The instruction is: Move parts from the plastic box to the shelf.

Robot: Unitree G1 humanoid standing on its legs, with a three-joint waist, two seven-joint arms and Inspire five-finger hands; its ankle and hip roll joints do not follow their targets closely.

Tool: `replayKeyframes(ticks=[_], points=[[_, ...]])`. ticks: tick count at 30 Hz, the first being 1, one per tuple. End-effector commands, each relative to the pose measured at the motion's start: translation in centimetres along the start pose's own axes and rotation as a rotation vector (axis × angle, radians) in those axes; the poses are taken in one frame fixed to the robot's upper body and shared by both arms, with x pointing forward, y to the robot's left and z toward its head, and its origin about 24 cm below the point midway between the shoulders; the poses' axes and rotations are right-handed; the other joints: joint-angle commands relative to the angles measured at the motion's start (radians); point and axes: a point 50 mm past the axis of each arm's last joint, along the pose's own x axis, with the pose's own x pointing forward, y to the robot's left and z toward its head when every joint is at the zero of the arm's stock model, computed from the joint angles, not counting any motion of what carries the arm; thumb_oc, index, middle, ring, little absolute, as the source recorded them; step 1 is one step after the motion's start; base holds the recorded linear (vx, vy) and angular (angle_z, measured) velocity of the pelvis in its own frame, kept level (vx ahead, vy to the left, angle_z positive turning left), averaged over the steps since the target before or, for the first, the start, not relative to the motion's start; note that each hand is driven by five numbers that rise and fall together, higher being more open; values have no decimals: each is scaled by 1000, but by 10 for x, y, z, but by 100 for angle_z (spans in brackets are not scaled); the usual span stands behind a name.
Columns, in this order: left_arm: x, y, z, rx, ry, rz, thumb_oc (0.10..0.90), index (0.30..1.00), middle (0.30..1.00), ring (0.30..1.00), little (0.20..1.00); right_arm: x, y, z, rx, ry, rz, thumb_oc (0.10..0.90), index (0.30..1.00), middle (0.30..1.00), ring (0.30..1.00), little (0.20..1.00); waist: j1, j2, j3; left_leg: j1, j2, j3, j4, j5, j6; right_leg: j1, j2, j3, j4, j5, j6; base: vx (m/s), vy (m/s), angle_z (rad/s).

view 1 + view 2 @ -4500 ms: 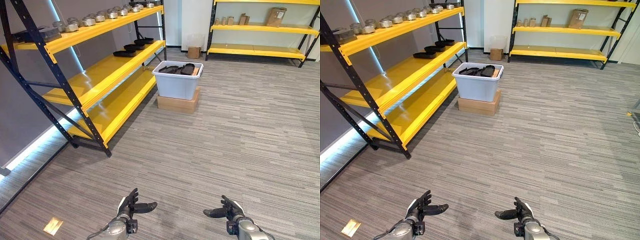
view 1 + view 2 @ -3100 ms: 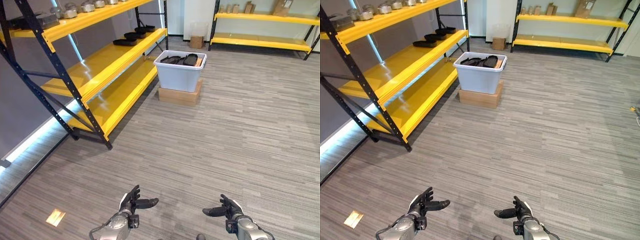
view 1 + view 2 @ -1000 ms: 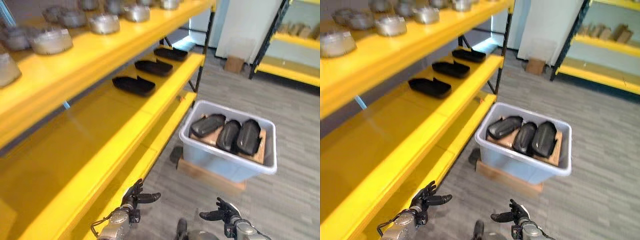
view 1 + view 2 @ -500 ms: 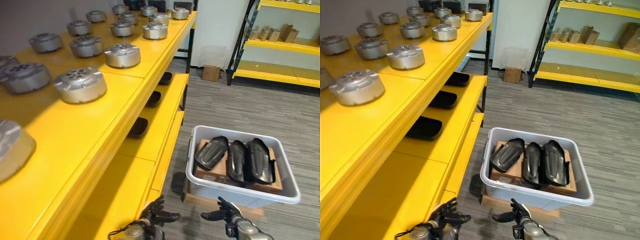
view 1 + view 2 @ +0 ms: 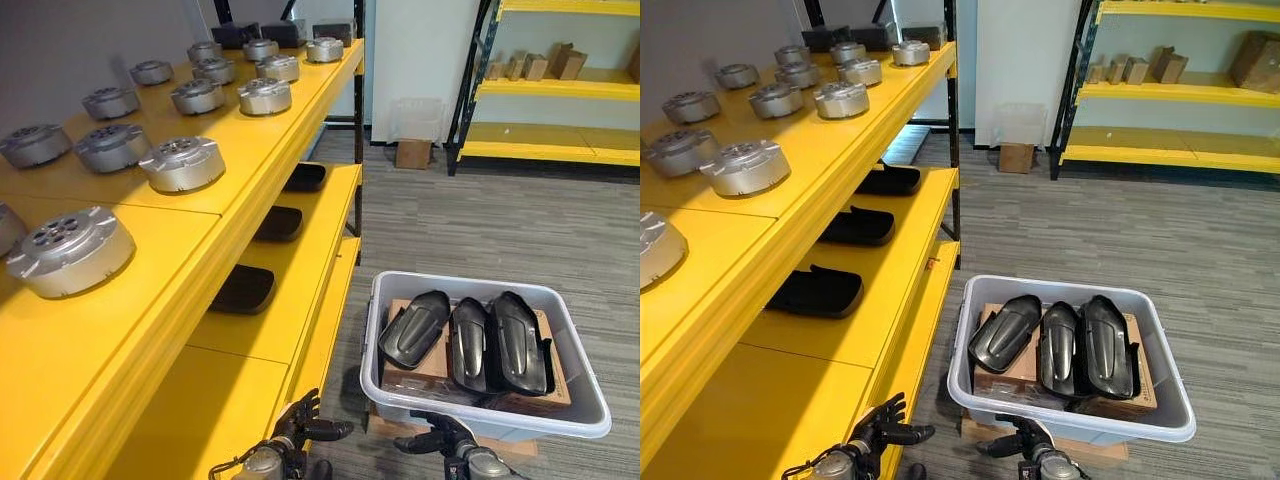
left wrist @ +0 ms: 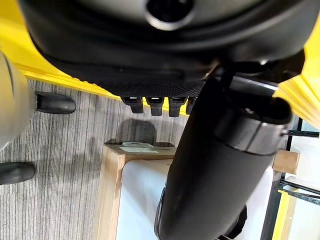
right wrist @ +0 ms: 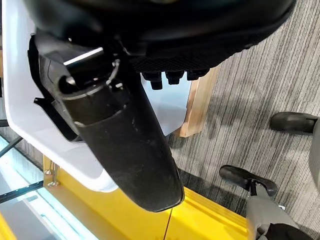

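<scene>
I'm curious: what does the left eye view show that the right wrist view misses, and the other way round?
The left eye view adds silver round parts on the top level, black parts on the middle level, three more inside the plastic box, and the open left hand. The right wrist view adds a close look along the box's outer wall. Both share the right hand, the box, the brown base under it, the yellow shelf and the grey floor.

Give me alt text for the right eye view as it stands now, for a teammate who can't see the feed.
A grey plastic box holding three black parts side by side sits on a brown cardboard box beside a yellow shelf. Both hands, the left hand and right hand, hang open and empty low in front of it. The middle level carries three black parts; the top level carries round silver parts.
</scene>
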Motion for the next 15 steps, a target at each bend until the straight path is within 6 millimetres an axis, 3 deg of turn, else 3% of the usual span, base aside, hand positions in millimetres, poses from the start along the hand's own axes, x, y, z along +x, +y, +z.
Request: replayKeyframes(ticks=[1, 3, 6, 8, 10, 11, 13, 15], points=[[-1, 51, 68, 16, -257, 175, 900, 1000, 1000, 1000, 1000, 2, 1, 62, 1, -258, 15, 900, 1000, 1000, 1000, 1000, 45, 20, 21, 32, -62, 5, 77, -124, 53, -225, -61, -19, 302, 51, 122, -123, 95, -28], [-2, 53, 69, 13, -261, 185, 900, 1000, 1000, 1000, 1000, 2, 2, 65, -13, -264, 19, 900, 1000, 1000, 1000, 1000, 46, 30, 33, 42, -60, 15, 77, -129, 55, -257, -137, -65, 347, 114, 132, 5, 5, -44], [-2, 55, 72, 18, -273, 180, 900, 1000, 1000, 1000, 1000, 1, 4, 69, -25, -278, 25, 900, 1000, 1000, 1000, 1000, 40, 62, 29, 43, -42, -21, 80, -135, 38, -275, -260, -23, 293, 186, 108, 61, -115, -13], [-1, 55, 74, 34, -272, 183, 900, 1000, 1000, 1000, 1000, 1, 2, 70, -20, -280, 14, 900, 1000, 1000, 1000, 1000, 30, 57, 23, 37, -44, -43, 89, -151, 20, -255, -327, 34, 187, 244, 128, 69, -217, 24], [-1, 58, 75, 24, -275, 199, 900, 1000, 1000, 1000, 1000, 2, 2, 72, -34, -279, 12, 900, 1000, 1000, 1000, 1000, 38, 34, 12, 38, -22, -38, 97, -182, -12, -225, -405, 27, 48, 325, 175, 96, -341, 27], [-1, 58, 75, 24, -275, 199, 900, 1000, 1000, 1000, 1000, 2, 2, 72, -34, -279, 12, 900, 1000, 1000, 1000, 1000, 37, 34, 13, 40, -22, -39, 97, -182, -12, -221, -404, 25, 45, 326, 175, 113, -435, 10], [-1, 64, 69, 7, -250, 229, 900, 1000, 1000, 1000, 1000, 3, 3, 73, -74, -273, 23, 900, 1000, 1000, 1000, 1000, 56, -3, -13, 71, 63, -36, 70, -177, -66, -194, -369, -29, -5, 267, 208, 157, -548, 43], [-1, 64, 64, -4, -235, 233, 900, 1000, 1000, 1000, 1000, 3, 4, 72, -83, -270, 30, 900, 1000, 1000, 1000, 1000, 59, -3, -21, 75, 122, -47, 60, -161, -88, -186, -322, -50, 2, 201, 187, 109, -458, 7]])
